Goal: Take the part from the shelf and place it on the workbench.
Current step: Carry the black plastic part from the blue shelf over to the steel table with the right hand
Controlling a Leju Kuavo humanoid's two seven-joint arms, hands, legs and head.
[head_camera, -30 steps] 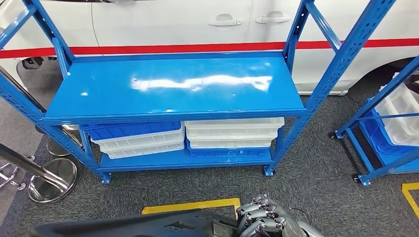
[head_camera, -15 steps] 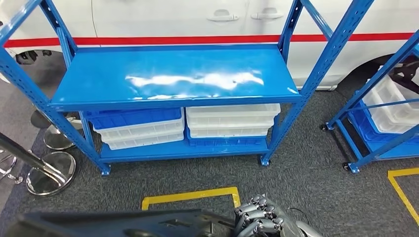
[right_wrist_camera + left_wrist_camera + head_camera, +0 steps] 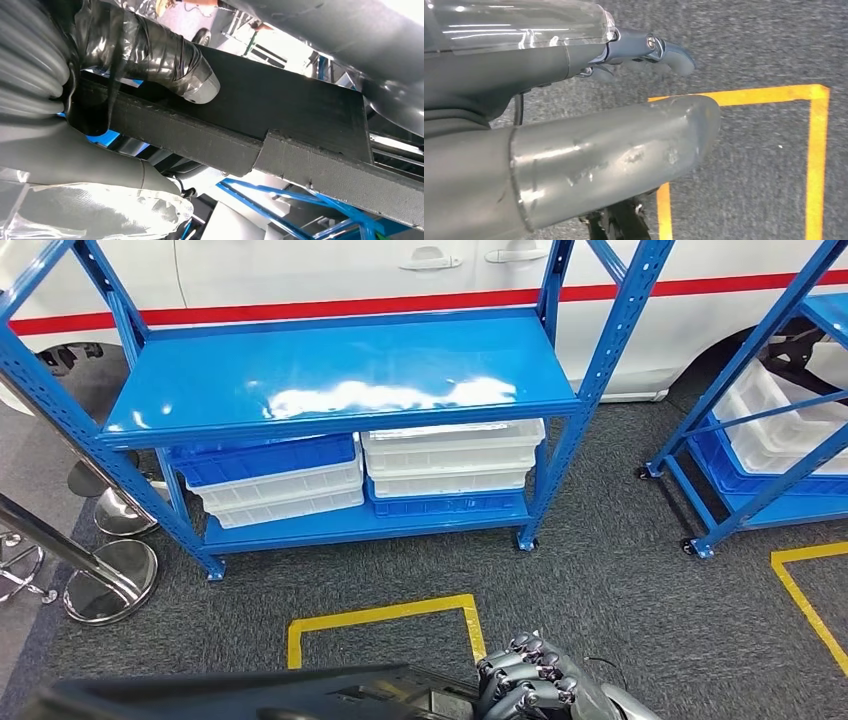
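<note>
The right hand (image 3: 530, 690) holds the part (image 3: 250, 695), a long, flat black panel lying across the bottom of the head view; its fingers (image 3: 525, 672) curl over the panel's near end, and the right wrist view shows the thumb (image 3: 192, 80) pressed flat on the part's (image 3: 280, 115) broad face just inside the edge. The panel runs well out from those fingers toward the robot's left side. The left hand (image 3: 644, 47) appears above carpet and a yellow floor marking (image 3: 814, 150); its fingers (image 3: 671, 52) look loosely extended, but whether they bear on the part I cannot tell. Ahead stands the blue shelf (image 3: 340, 390), its top bare, with white bins (image 3: 450, 455) and blue bins (image 3: 265, 460) below. The risk I judge greatest is leverage: held mainly at one end, the panel could sag, twist or slip out from under the thumb if the robot turns or steps sharply. Its far end, well away from the fingers, could also strike a shelf upright.
</note>
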